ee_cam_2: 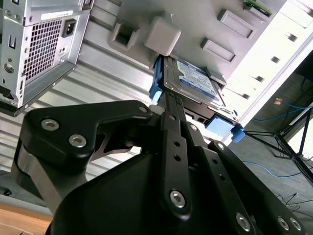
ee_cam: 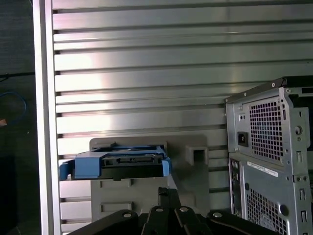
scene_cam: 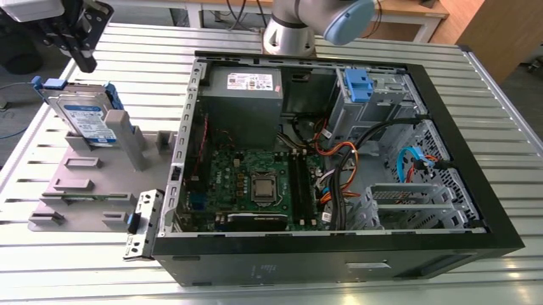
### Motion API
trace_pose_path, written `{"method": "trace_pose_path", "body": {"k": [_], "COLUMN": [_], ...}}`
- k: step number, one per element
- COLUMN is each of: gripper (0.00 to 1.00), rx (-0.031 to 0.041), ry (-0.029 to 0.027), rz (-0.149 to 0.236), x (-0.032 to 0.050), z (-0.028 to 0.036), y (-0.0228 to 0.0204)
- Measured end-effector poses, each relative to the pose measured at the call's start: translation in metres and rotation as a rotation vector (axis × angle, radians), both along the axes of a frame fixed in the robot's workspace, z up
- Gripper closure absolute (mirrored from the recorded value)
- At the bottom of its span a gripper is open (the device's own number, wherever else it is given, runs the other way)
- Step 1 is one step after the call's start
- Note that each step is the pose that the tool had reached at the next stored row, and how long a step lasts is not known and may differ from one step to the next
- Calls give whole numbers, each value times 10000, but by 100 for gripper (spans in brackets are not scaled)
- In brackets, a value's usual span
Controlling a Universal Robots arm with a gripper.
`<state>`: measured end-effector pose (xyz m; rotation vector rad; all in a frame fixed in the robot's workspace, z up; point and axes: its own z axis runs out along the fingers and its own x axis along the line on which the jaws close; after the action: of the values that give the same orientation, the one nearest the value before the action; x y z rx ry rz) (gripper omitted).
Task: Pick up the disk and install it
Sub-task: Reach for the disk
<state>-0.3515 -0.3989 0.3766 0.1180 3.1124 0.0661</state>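
arm point(scene_cam: 288, 32): silver-grey round tube | joint cap point(scene_cam: 352, 18): light blue, domed | wrist housing point(scene_cam: 34, 7): pale grey block | gripper point(ee_cam_2: 170, 104): matte black linkage of flat bars and rounded plates | finger bars point(ee_cam_2: 173, 142): narrow, with small holes in a row | screws point(ee_cam_2: 177, 198): silver socket heads at the pivots
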Motion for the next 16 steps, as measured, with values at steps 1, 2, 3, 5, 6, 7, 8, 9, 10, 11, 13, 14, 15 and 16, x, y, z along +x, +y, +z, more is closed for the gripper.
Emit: {"method": "trace_pose_path", "body": {"k": [1,2,3,5,6,7,8,9,10,11,13,14,15,16], "gripper": [89,89,89,89,89,89,89,89,89,89,89,89,89,89], "rx": [0,0,0,0,0,0,0,0,0,0,-1,1,1,1], "ry": [0,1,1,1,0,0,0,0,0,1,2,-1,-1,-2], "rz": [0,0,0,0,0,1,0,0,0,0,0,0,0,0], "x": [-15,-31,-47,-77,-94,-113,-132,-154,-174,-193,-225,-239,-250,-260], "z": [-7,-12,-19,-31,-39,-48,-57,-66,-75,-83,-102,-114,-126,-140], "y": [0,0,0,0,0,0,0,0,0,0,0,0,0,0]}}
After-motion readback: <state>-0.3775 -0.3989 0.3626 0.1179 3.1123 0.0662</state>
